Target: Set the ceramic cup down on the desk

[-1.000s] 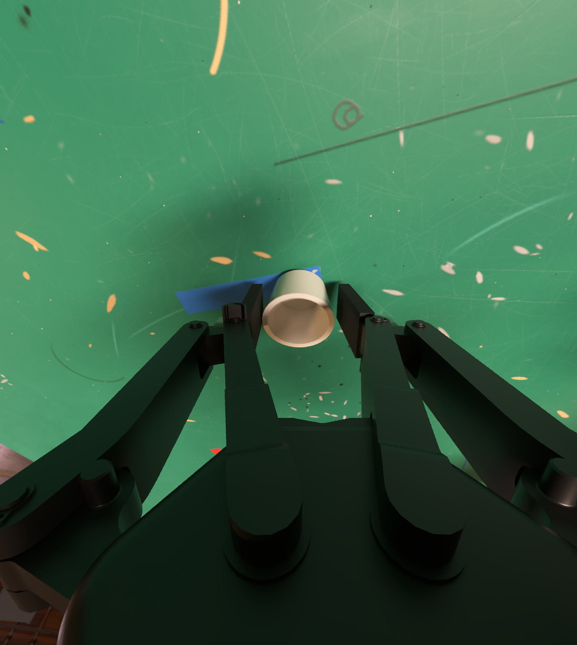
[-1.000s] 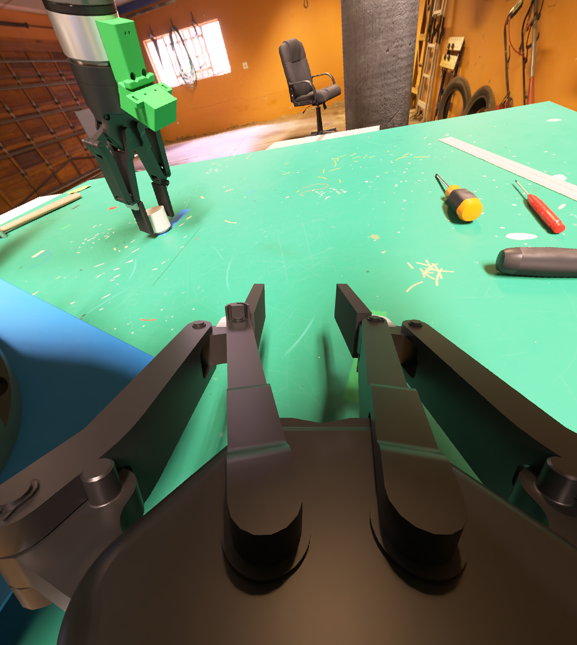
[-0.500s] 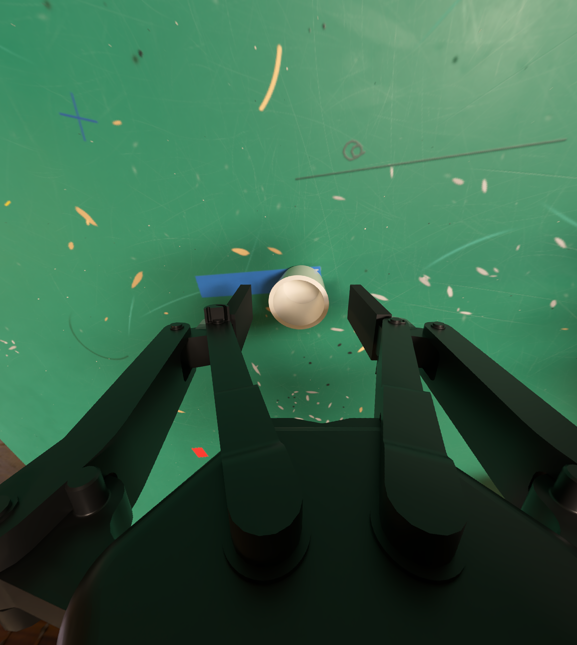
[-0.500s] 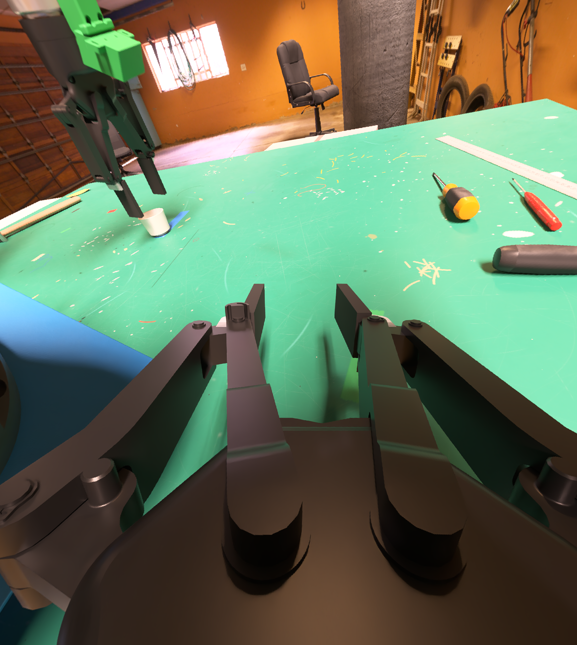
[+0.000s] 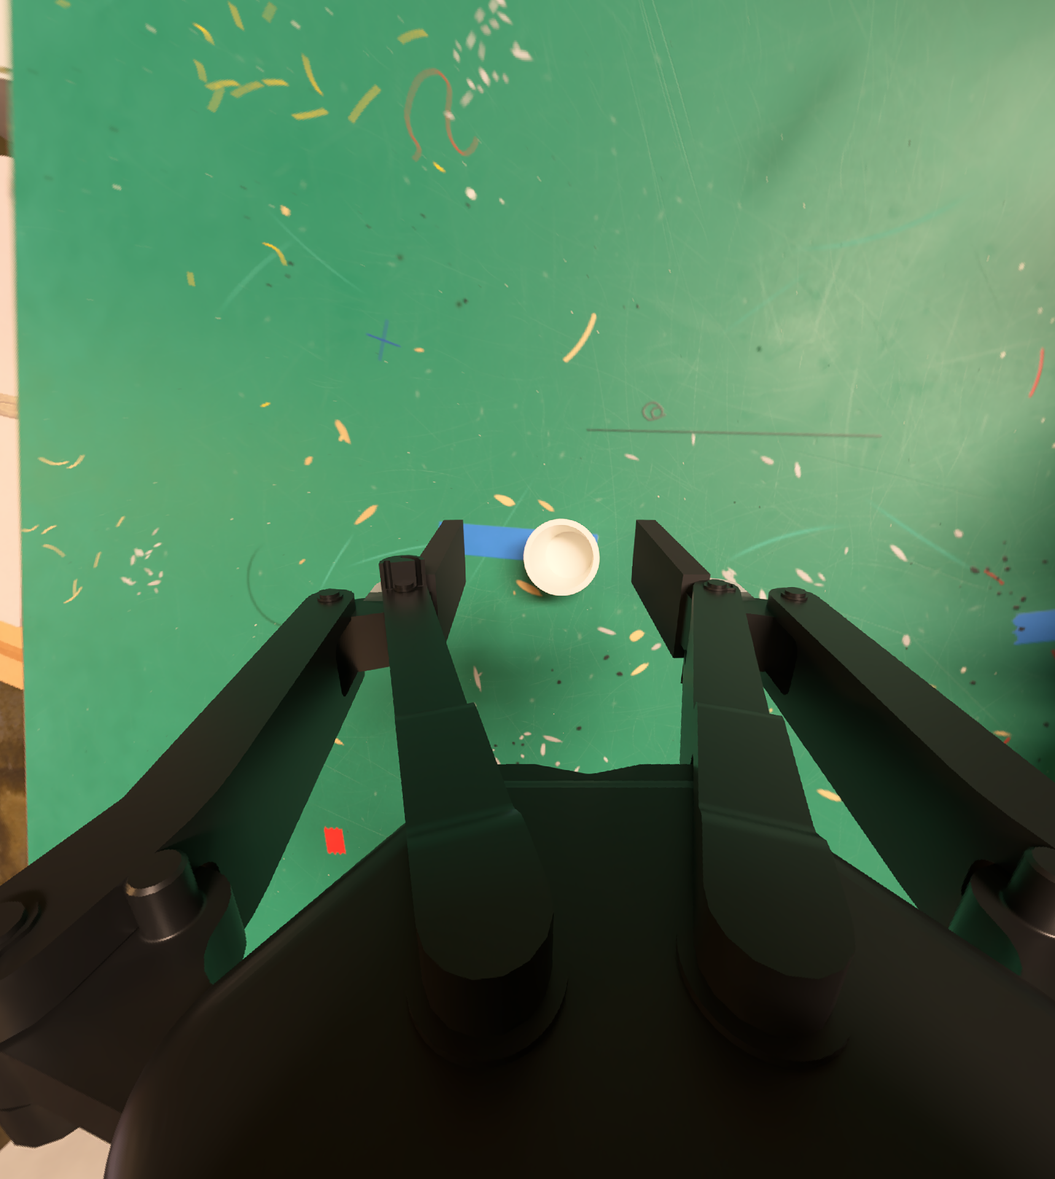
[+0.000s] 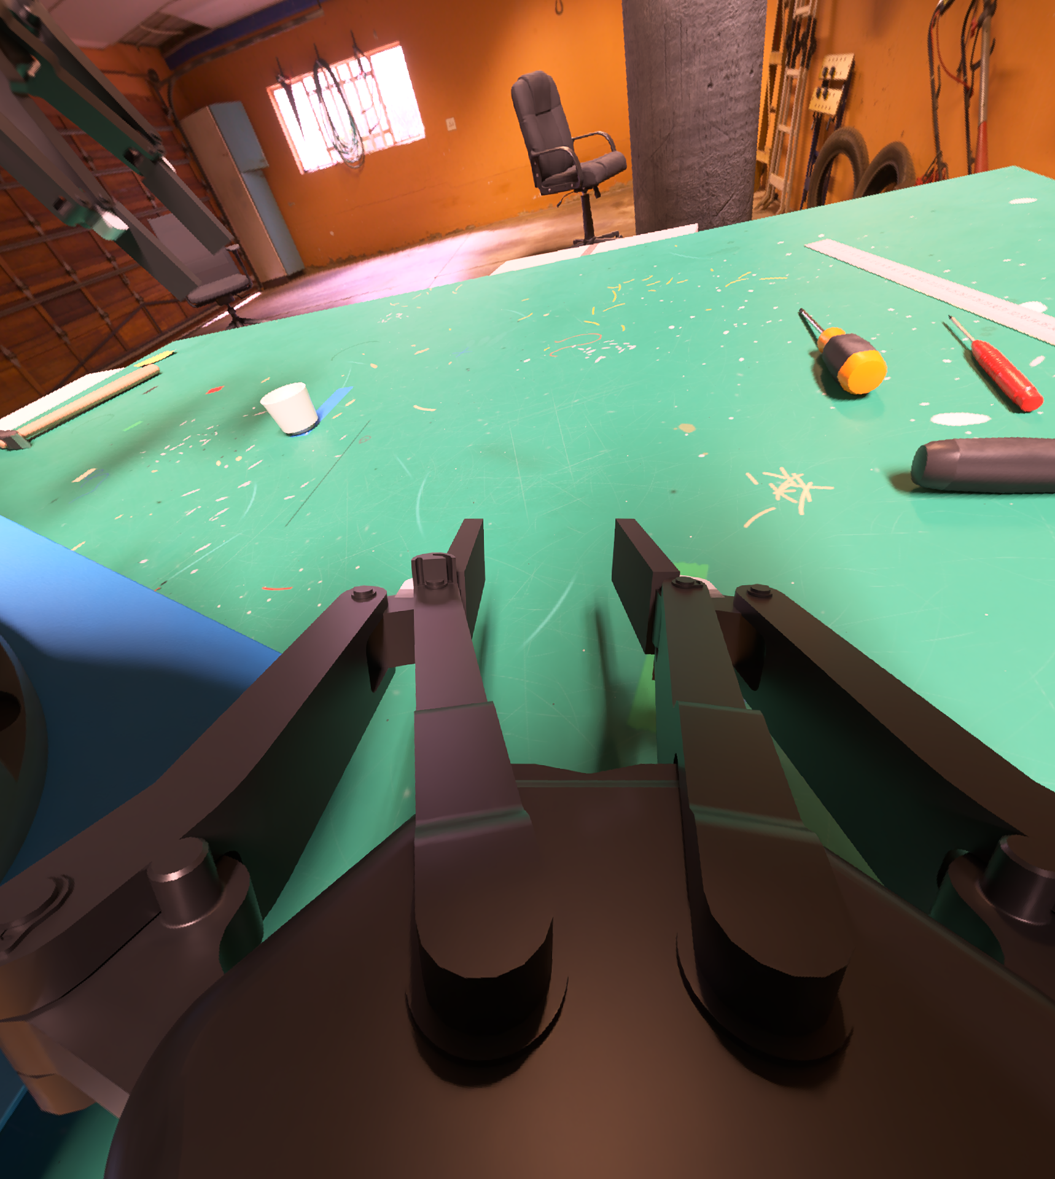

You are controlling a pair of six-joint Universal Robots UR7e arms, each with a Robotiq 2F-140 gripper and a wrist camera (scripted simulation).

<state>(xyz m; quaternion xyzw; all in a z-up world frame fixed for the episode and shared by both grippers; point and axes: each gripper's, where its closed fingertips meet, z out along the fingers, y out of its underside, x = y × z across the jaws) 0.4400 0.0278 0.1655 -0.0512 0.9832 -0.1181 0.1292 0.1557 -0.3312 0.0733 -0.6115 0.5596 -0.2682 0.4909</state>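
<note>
The green counter (image 6: 576, 446) is taking up most of the room in front of me, scuffed and speckled with paint flecks. A long pale ruler (image 6: 959, 293) is lying along its far right side, and a dark grey tool handle (image 6: 1016, 466) is resting nearer on the right. A hammer (image 6: 72, 408) with a wooden shaft is lying at the far left edge.

The left end effector (image 5: 547, 555) is hanging high over the counter, looking straight down, its fingers spread wide and gripping nothing. The right end effector (image 6: 549, 555) is hovering low above the near part of the counter, its fingers also parted and empty.

A stubby screwdriver with an orange and black handle (image 6: 850, 363) and a thin red screwdriver (image 6: 1003, 376) are lying side by side, apart, near the ruler.

The ceramic cup (image 5: 560, 556) is standing upright on the counter, mouth up, free of both fingers of the left end effector above it. It is sitting on the end of a strip of blue tape (image 5: 490, 541), well apart from the hammer and far from the screwdrivers.
</note>
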